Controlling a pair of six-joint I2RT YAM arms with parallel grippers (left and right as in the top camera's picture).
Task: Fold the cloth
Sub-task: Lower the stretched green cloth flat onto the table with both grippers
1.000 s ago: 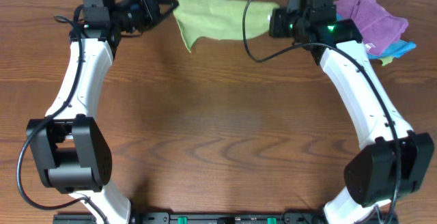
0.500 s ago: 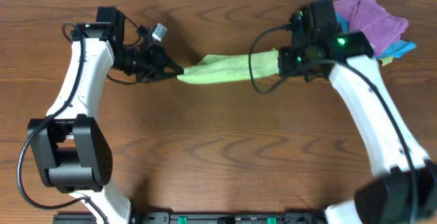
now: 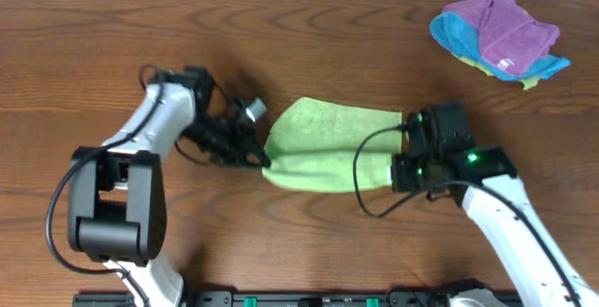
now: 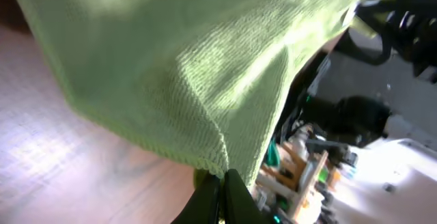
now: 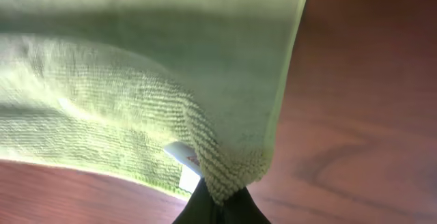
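The cloth (image 3: 328, 148) is held stretched between the two grippers over the middle of the table (image 3: 299, 45), nearer its front edge. From overhead it is seen as a broad lime-green band, with its far edge curved and its near edge sagging toward the wood. Whether its underside touches the table cannot be told.

The left end of the cloth is pinched by the left gripper (image 3: 257, 157), whose fingers are pressed together on a corner. In the left wrist view the cloth (image 4: 171, 67) is seen spread above the gripper (image 4: 222, 190), and a hemmed corner is clamped between the dark fingertips at the bottom of the frame.

The right end is gripped by the right gripper (image 3: 398, 168). In the right wrist view a folded corner of the cloth (image 5: 136, 115) is nipped between the closed fingers of the gripper (image 5: 218, 207), and a small white label (image 5: 183, 164) is seen sewn just beside the pinch. Bare wood is shown to the right of the hem.

A purple cloth (image 3: 501, 21) is piled on a blue cloth (image 3: 454, 36) at the far right corner, well apart from both arms.
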